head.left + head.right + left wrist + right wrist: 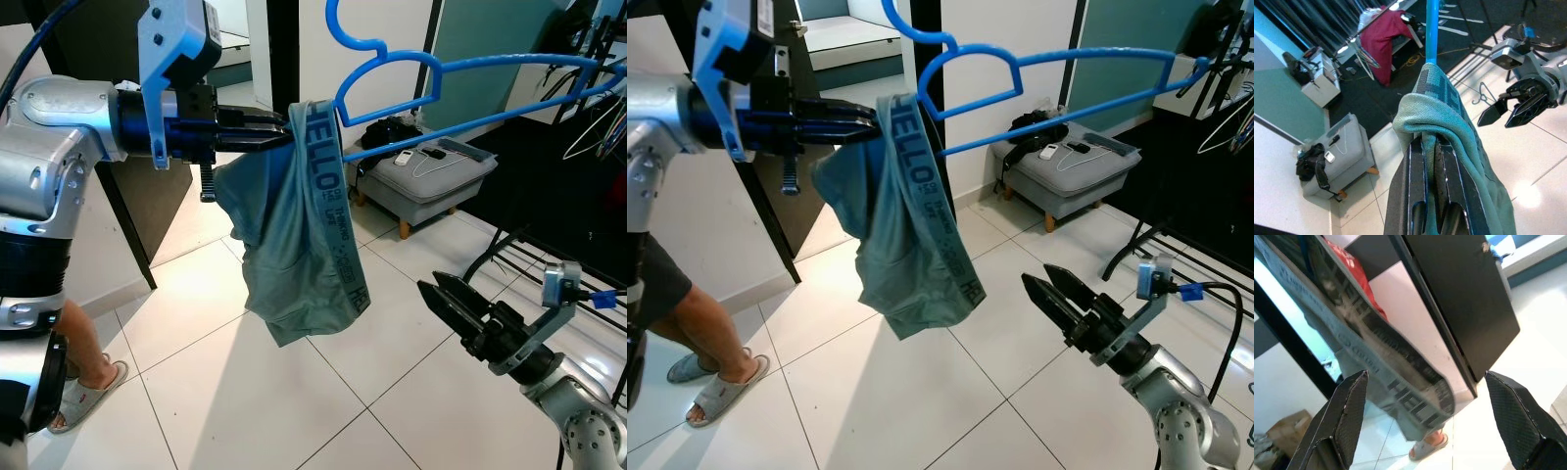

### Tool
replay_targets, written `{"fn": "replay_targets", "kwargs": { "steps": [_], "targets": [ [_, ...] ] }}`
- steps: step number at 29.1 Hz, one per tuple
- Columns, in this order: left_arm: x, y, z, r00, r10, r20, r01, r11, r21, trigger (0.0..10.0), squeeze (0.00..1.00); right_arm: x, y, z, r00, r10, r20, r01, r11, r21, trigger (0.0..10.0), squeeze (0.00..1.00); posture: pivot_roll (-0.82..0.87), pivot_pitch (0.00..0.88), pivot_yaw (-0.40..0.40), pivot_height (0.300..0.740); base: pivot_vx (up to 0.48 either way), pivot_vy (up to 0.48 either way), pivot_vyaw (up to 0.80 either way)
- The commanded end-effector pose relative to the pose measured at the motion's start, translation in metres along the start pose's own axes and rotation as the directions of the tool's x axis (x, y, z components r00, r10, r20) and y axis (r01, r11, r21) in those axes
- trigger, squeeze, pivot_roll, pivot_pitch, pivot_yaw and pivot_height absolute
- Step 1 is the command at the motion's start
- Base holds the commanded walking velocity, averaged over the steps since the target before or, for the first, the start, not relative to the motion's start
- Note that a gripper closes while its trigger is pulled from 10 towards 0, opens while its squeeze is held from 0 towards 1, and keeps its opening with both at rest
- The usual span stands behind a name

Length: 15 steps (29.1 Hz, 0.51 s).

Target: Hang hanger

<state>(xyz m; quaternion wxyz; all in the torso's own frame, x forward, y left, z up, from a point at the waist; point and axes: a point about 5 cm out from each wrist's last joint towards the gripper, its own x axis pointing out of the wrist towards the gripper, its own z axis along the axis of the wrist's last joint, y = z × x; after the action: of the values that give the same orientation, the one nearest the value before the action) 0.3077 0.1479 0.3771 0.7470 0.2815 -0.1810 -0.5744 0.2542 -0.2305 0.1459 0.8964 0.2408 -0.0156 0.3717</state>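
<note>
Item one: blue hanger [470,93], held up in the air at about head-camera height. I see its long axis running level from my left end effector [279,125] out toward my right, with the hook [338,24] curling upward near the held end and the far tip reaching the dark rack [549,264] on my right.

Item two: grey-green shorts [294,245], draped over the hanger's bar right at the left end effector's tips, hanging straight down, waistband lettering "HELLO" facing the camera.

Item three: left end effector, clenched on the shorts and the hanger bar together; in the left wrist view the black fingers [1449,176] lie close with cloth pinched between them, though I cannot make out exactly how much of the bar sits inside.

Item four: right end effector [441,294], low and well below the hanger, tips aimed up toward the shorts, fingers spread apart and empty.

Surroundings: white tiled floor [245,392]; grey footstool [431,181] beyond the shorts; a person's sandalled foot [83,392] at my left.
</note>
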Motion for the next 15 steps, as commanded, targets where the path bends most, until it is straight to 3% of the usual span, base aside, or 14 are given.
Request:
{"fn": "replay_targets", "kwargs": {
  "steps": [1, 10, 15],
  "targets": [
    [0.002, -0.001, 0.000, 1.000, -0.012, -0.001, 0.012, 1.000, 0.007, 10.0, 0.00, 0.000, 0.002, -0.001, 1.000, 0.002, -0.030, -0.002, 1.000, -0.015, 10.0, 0.00, -0.03, 0.000, 0.028, 0.740, 0.000, 0.000, 0.00],
    [0.002, -0.008, -0.019, 0.993, -0.037, -0.114, 0.038, 0.999, 0.005, 10.0, 0.00, -0.001, 0.000, -0.001, 0.999, -0.010, -0.053, 0.009, 1.000, -0.028, 10.0, 0.00, -0.03, 0.000, 0.025, 0.740, 0.000, 0.000, 0.00],
    [0.002, -0.009, -0.025, 0.991, -0.034, -0.132, 0.034, 0.999, -0.002, 10.0, 0.00, -0.002, 0.001, -0.001, 0.998, -0.009, -0.056, 0.008, 0.999, -0.033, 10.0, 0.00, -0.03, 0.000, 0.025, 0.740, 0.000, 0.000, 0.00]
  ]
}}
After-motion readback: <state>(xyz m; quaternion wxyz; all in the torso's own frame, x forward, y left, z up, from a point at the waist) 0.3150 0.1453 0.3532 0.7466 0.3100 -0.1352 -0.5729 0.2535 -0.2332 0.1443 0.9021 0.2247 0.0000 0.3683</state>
